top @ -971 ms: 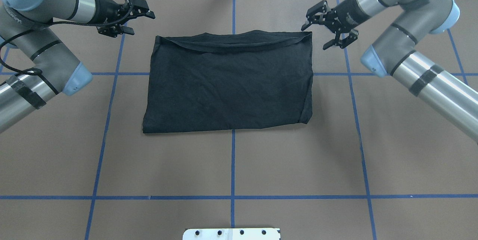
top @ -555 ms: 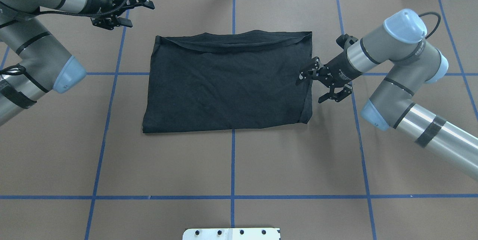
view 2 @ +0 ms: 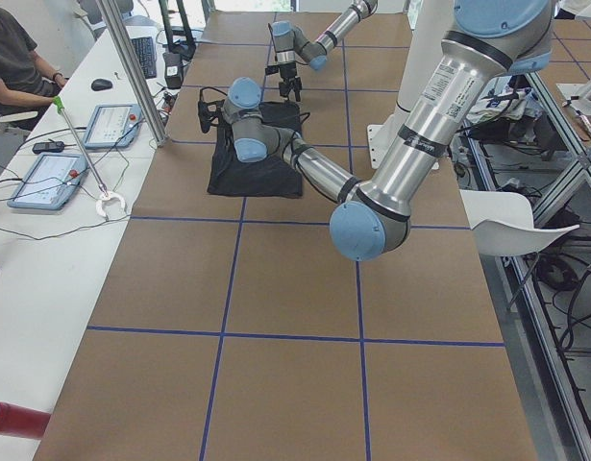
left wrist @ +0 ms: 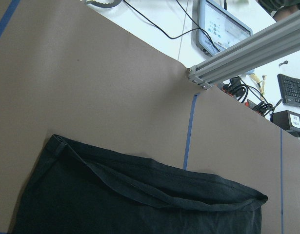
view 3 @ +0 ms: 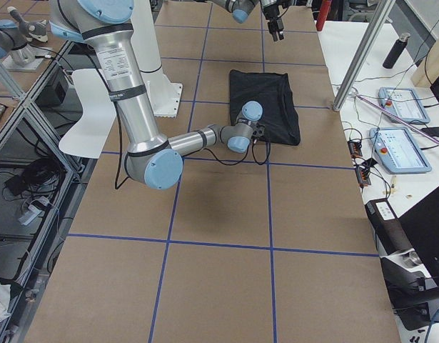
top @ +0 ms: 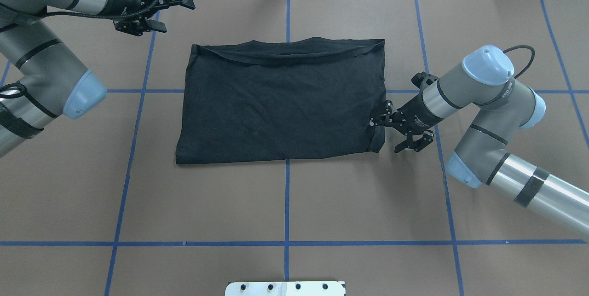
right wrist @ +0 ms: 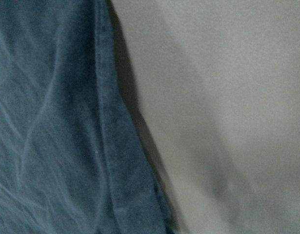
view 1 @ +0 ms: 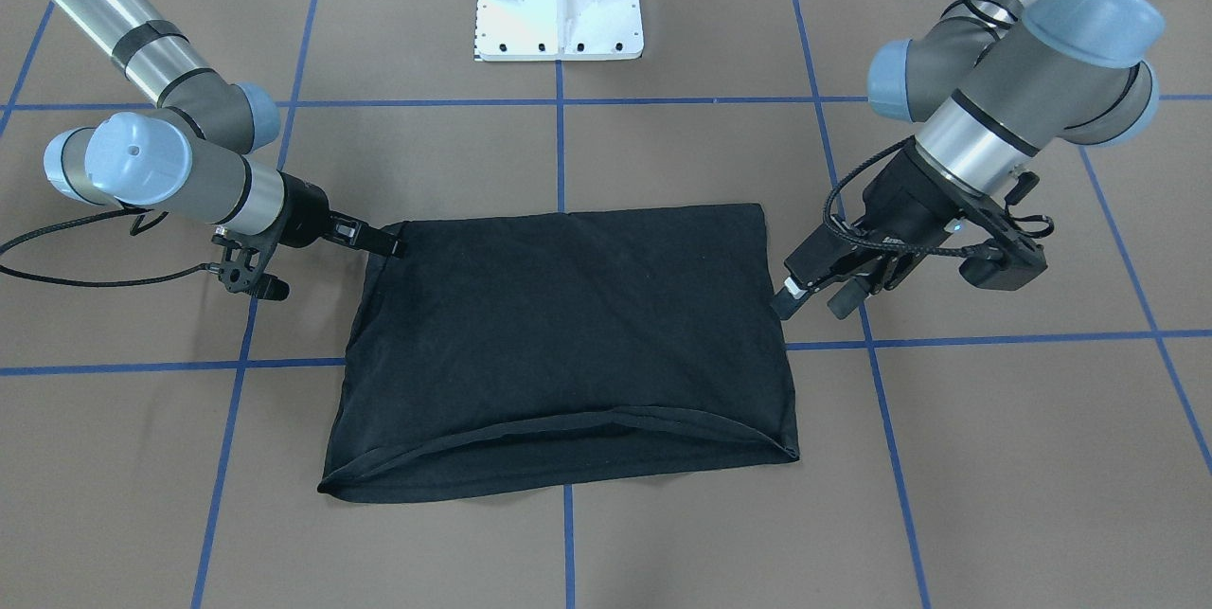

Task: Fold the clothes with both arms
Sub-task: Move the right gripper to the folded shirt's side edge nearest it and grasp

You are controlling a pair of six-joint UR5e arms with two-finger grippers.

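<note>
Both sets of jaws gape. Right gripper (top: 384, 136) has one finger at the shirt's (top: 280, 98) right edge, by its near corner; left gripper (top: 178, 18) hangs beyond the far-left corner. Shirt lies central, long axis crosswise, table (top: 368, 204) showing all round.

I can't read any text from here. Small blue lettering on the grey metal right arm (top: 483, 98), near its light-blue cap, is too blurred. The white-framed tablet screen (left wrist: 223, 25) shows only tiny illegible icons.
</note>
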